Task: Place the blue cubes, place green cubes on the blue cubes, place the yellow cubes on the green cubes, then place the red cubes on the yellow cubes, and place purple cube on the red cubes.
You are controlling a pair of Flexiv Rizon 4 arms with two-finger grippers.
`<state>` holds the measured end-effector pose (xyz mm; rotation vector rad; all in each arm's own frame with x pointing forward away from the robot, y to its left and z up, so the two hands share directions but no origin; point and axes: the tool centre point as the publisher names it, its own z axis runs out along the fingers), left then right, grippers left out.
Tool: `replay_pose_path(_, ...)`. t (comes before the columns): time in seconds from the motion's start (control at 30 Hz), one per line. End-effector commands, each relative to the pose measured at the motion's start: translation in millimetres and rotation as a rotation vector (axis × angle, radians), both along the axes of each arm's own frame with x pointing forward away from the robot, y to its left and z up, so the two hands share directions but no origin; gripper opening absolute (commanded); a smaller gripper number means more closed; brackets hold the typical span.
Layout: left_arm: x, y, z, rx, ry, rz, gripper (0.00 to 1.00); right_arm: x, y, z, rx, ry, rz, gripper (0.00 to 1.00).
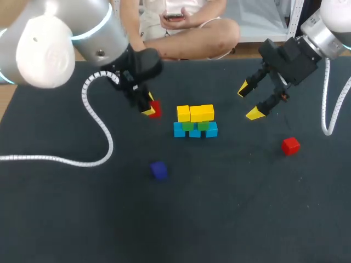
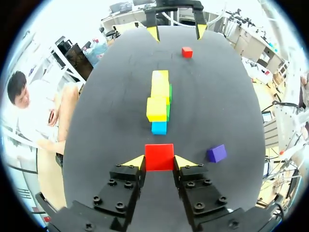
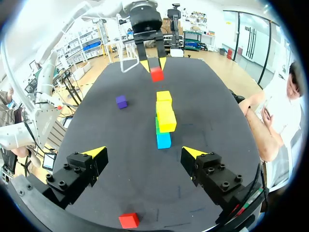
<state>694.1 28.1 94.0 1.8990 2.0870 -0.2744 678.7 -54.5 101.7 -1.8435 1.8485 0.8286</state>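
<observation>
Left gripper (image 2: 160, 162) clamps a red cube (image 2: 159, 155).
Right gripper (image 3: 144, 152) spread wide, holding nothing, near the cube stack (image 1: 195, 121).

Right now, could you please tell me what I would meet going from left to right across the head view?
The left gripper shut on a red cube → stack of blue, green and yellow cubes → right gripper, open → loose red cube.
</observation>
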Motion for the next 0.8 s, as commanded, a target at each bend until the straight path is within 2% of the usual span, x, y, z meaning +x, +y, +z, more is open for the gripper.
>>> replay_pose_path(0.03,6.9,-11.2,12.4,-0.008,0.015,-0.012,0.0,0.2,0.0,-0.2,0.002,0.0,0.0,1.0)
replay_pose_path(0.3,3.1,-41.6,42.3,0.008,-0.003,-0.056,0.0,0.2,0.0,-0.2,0.002,0.0,0.0,1.0)
replay_pose_path(0.5,1.0,-57.5,52.1,0.022,-0.009,-0.09,0.0,0.2,0.0,-0.2,0.002,0.0,0.0,1.0)
replay_pose_path(0.8,-3.4,-73.4,64.0,0.05,0.02,-0.116,0.0,0.2,0.0,-0.2,0.002,0.0,0.0,1.0)
